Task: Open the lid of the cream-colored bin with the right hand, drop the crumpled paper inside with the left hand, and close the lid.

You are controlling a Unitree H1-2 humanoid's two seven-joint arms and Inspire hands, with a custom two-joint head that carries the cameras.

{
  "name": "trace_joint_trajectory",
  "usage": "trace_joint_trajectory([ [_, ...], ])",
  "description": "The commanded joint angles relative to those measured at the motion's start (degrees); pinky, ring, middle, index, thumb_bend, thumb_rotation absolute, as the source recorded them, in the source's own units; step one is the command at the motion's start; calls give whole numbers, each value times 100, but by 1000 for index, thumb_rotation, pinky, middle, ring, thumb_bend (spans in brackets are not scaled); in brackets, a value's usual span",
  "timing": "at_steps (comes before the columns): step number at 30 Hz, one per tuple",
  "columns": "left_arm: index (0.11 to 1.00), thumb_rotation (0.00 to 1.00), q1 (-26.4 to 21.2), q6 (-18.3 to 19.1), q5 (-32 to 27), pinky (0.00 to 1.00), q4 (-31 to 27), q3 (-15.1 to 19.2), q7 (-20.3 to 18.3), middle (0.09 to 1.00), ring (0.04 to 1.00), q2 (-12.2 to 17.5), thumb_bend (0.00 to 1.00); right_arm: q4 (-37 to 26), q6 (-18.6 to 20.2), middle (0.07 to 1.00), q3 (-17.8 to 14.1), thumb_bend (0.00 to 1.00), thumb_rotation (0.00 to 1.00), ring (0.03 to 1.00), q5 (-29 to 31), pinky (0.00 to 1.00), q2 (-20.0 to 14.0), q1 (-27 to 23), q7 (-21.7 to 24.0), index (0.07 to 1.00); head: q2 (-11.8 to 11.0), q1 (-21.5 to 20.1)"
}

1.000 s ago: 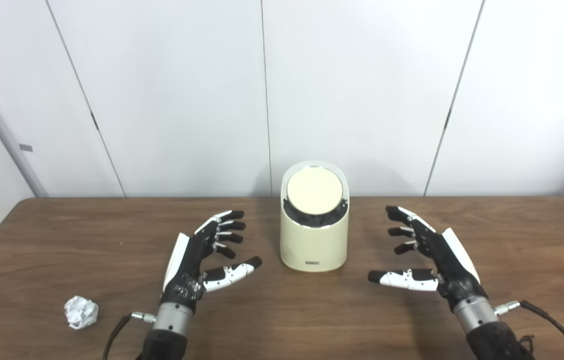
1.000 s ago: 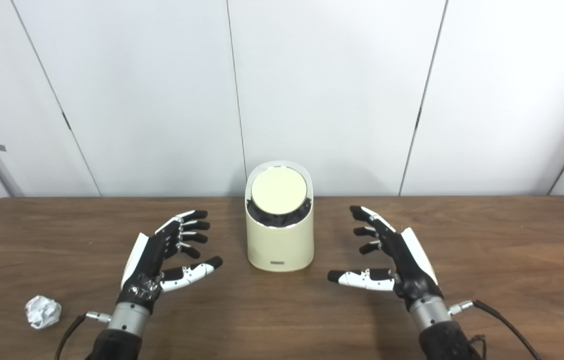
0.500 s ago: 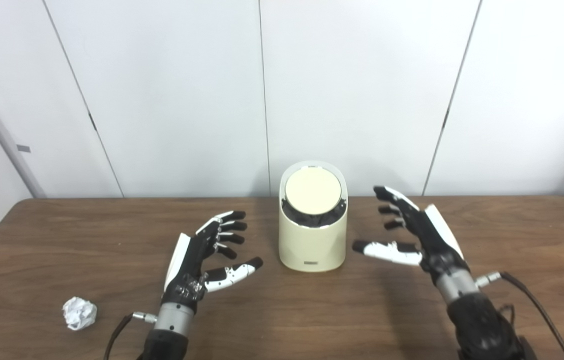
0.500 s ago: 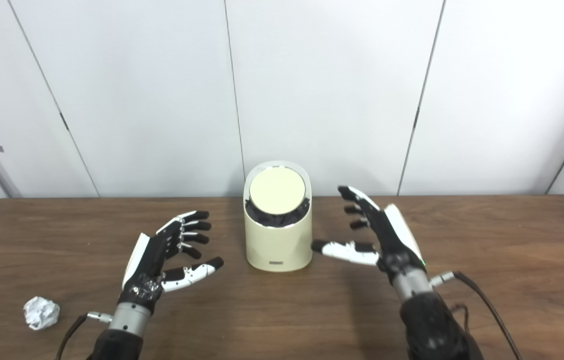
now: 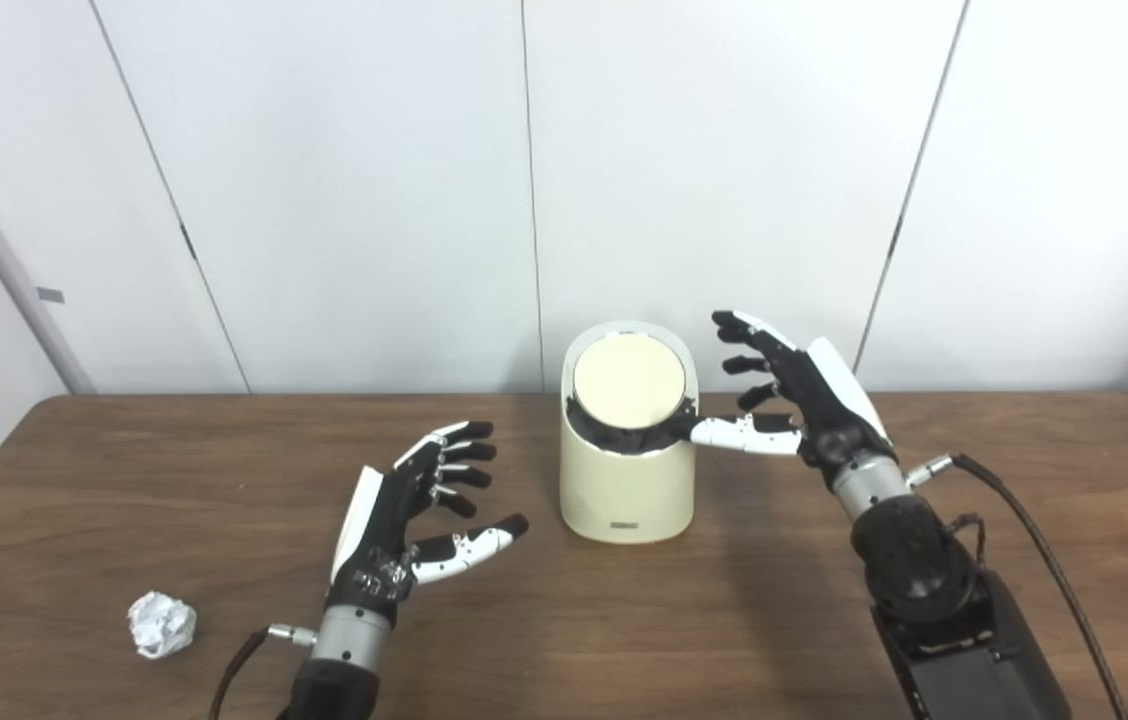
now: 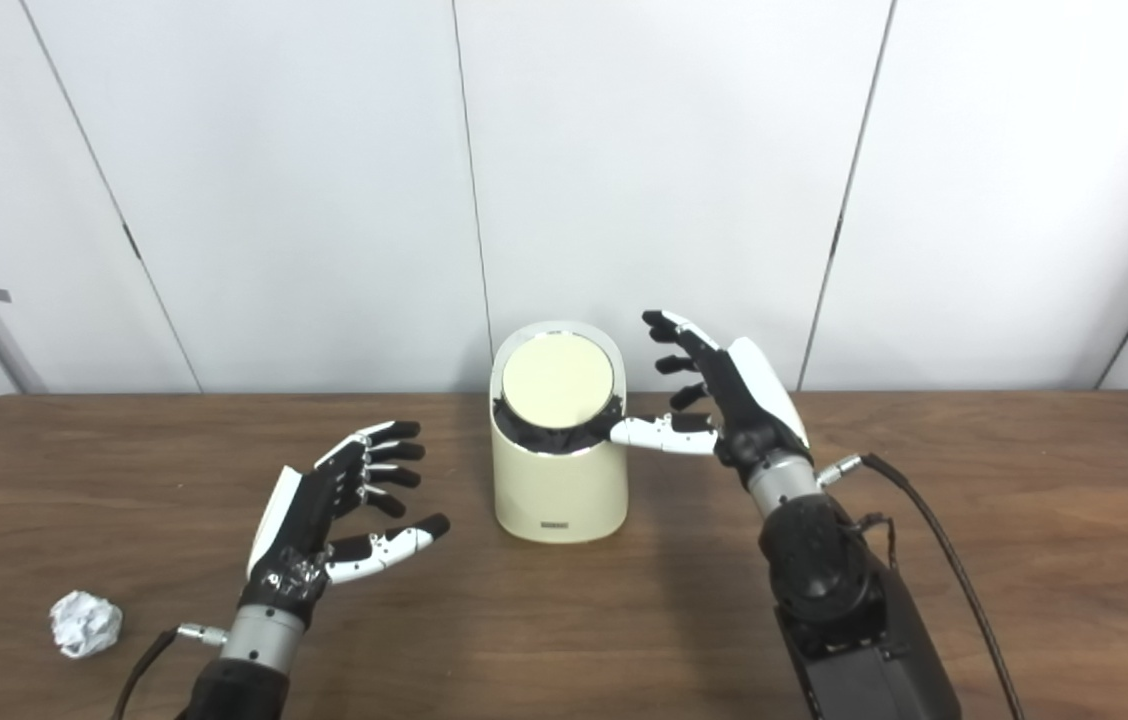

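Cream-colored bin (image 5: 627, 480): a short, upright cylinder with a slanted top, standing on the wooden table at the centre of the scene, near the far edge. A small dark label sits low on its front wall. Lid (image 5: 629, 381): a round, pale cream disc set in the slanted top and tilted toward the viewer, closed; a dark lining shows in the gap below its lower edge. Crumpled paper (image 5: 162, 624): a small white ball, wrinkled, lying on the table well apart from the bin, at about 8 o'clock from it, near the front left.
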Motion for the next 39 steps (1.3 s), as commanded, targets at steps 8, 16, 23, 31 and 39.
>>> trace_joint_trajectory([
  [8,786,44,-155,-227,7,538,-115,-7,66,738,666,-18,698,33,40,872,124,810,392,821,-87,668,14,-560,-31,885,20,-13],
  [16,784,31,-148,-244,12,531,-124,-25,66,737,662,-43,694,201,127,875,245,821,422,790,-197,617,59,-788,-60,886,37,-3],
  [23,783,31,-144,-222,3,530,-131,-18,62,735,660,-53,699,348,106,870,315,834,417,785,-269,598,132,-898,-102,875,44,4],
  [31,787,26,-146,-204,-9,526,-146,-13,53,738,661,-54,696,453,207,882,410,829,398,809,-369,628,223,-1034,-91,875,66,8],
  [39,786,39,-141,-179,23,539,-179,-17,58,739,669,-54,700,687,229,877,501,835,385,802,-518,613,245,-1155,-129,867,85,49],
])
